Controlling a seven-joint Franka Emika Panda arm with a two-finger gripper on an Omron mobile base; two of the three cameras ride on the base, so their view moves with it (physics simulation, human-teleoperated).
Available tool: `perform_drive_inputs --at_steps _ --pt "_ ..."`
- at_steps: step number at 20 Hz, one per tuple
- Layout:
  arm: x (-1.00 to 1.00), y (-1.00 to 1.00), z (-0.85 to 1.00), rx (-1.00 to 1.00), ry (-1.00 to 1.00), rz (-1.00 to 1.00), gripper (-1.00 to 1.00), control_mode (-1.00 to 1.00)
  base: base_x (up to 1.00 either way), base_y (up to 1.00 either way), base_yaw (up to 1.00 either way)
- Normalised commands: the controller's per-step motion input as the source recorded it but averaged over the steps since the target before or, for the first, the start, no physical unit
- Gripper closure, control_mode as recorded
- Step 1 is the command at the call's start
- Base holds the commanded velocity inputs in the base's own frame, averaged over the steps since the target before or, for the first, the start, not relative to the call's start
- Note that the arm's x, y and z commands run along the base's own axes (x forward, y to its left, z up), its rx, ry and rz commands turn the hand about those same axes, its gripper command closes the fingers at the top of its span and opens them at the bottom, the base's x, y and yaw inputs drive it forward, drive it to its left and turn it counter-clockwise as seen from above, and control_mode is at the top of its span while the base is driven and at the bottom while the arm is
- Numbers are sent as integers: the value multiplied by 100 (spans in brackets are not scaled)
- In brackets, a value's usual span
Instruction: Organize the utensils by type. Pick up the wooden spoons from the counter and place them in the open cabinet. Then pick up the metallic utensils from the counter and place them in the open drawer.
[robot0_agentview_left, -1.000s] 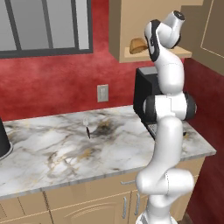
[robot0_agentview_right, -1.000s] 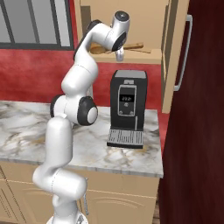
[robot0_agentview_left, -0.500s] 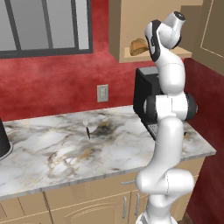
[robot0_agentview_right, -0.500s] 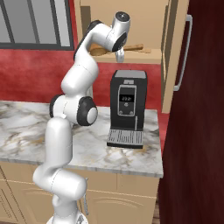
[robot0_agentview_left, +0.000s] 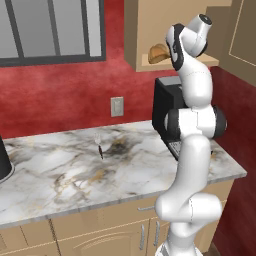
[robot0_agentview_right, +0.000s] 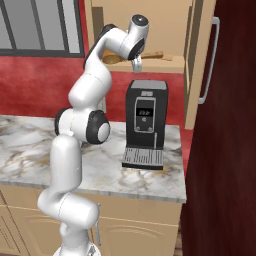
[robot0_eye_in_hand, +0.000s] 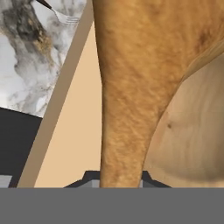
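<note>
My gripper (robot0_agentview_right: 136, 63) is raised at the shelf of the open cabinet (robot0_agentview_right: 165, 25), shut on a wooden spoon (robot0_agentview_right: 156, 56). That spoon's tan handle (robot0_eye_in_hand: 131, 109) rises from between my fingertips (robot0_eye_in_hand: 89, 177). The rounded bowl of a second wooden spoon (robot0_eye_in_hand: 192, 131) lies right beside it on the shelf (robot0_eye_in_hand: 74, 131). A spoon bowl (robot0_agentview_left: 159, 53) shows at the cabinet's edge (robot0_agentview_left: 145, 30) behind my arm. A small metallic utensil (robot0_agentview_left: 99, 145), a dark-handled fork, lies on the marble counter (robot0_agentview_left: 60, 175); the fork (robot0_eye_in_hand: 65, 18) shows far below. The open drawer is out of view.
A black coffee machine (robot0_agentview_right: 145, 120) stands on the counter (robot0_agentview_right: 30, 150) directly under the cabinet shelf. The cabinet door (robot0_agentview_right: 199, 65) hangs open to the right. A dark red wall with an outlet (robot0_agentview_left: 117, 106) and a window (robot0_agentview_left: 50, 30) backs the counter.
</note>
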Motion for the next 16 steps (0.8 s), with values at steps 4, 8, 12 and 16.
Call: perform_drive_inputs --at_steps 4,8,12,16 --pt "30 18 -45 0 1 -1 -100 -100 0 0 0" --pt "20 11 -41 3 0 -1 -100 -100 0 0 0" --pt "15 10 -39 4 0 0 -100 -100 0 0 0" --pt "7 5 -34 5 0 0 -100 -100 0 0 0"
